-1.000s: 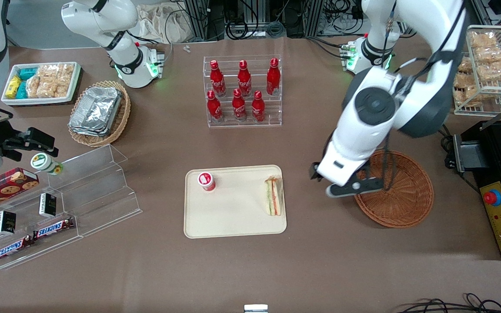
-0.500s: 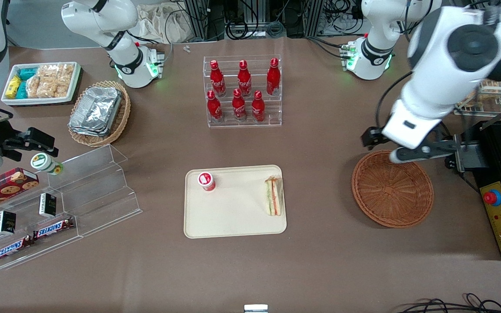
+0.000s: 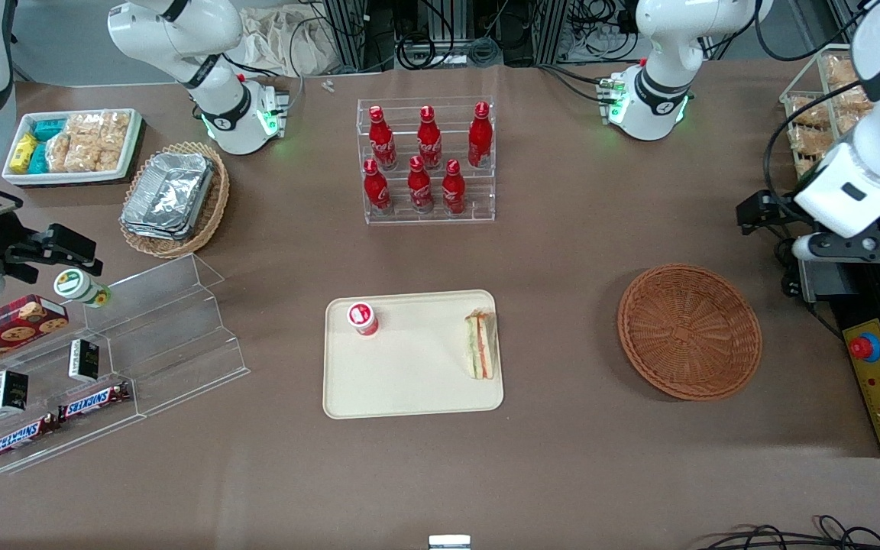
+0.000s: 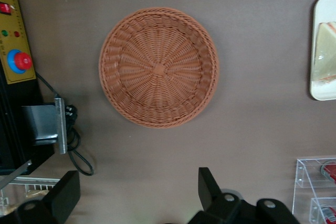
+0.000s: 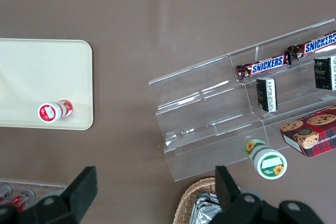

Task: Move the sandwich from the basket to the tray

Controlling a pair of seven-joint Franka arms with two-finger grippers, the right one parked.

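Note:
The sandwich lies on the cream tray, at the tray's edge nearest the basket. Its pale bread and striped filling also show in the left wrist view as the sandwich on the tray. The round reddish-brown basket is empty; its woven floor is bare in the wrist view of the basket. The left arm's gripper hangs high over the table's working-arm end, farther from the front camera than the basket. It is open, and the gripper holds nothing.
A small red-lidded cup stands on the tray. A black control box with a red button and a wire rack of snacks sit beside the gripper. An acrylic stand of red bottles is farther back.
The left arm has swung up and away from above the basket's tray-side rim to the working arm's end of the table, gripper empty. Sandwich, tray and basket stayed put.

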